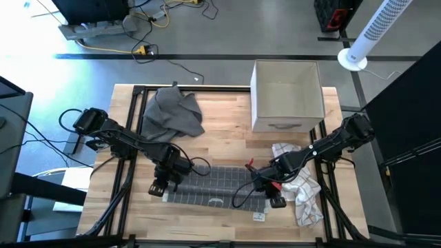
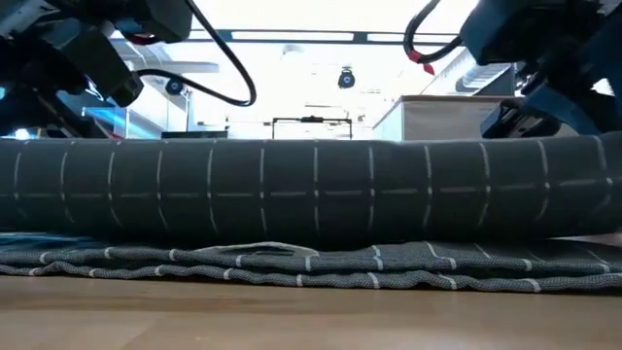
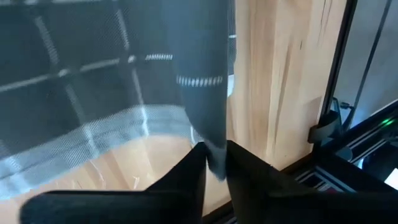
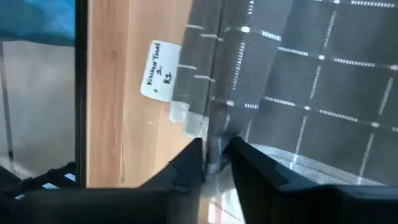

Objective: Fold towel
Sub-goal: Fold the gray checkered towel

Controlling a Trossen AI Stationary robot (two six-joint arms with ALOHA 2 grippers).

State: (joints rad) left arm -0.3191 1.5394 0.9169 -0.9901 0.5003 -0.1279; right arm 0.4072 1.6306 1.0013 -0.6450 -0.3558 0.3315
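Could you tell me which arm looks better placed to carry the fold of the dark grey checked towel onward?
Neither alone, probably. The left gripper and right gripper each pinch an edge of the dark grey checked towel, lifted level between them, so both should move together.

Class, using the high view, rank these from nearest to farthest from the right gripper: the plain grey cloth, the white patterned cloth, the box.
From the right gripper:
1. White patterned cloth, just beside it.
2. Box, at the table's back.
3. Plain grey cloth, back left.
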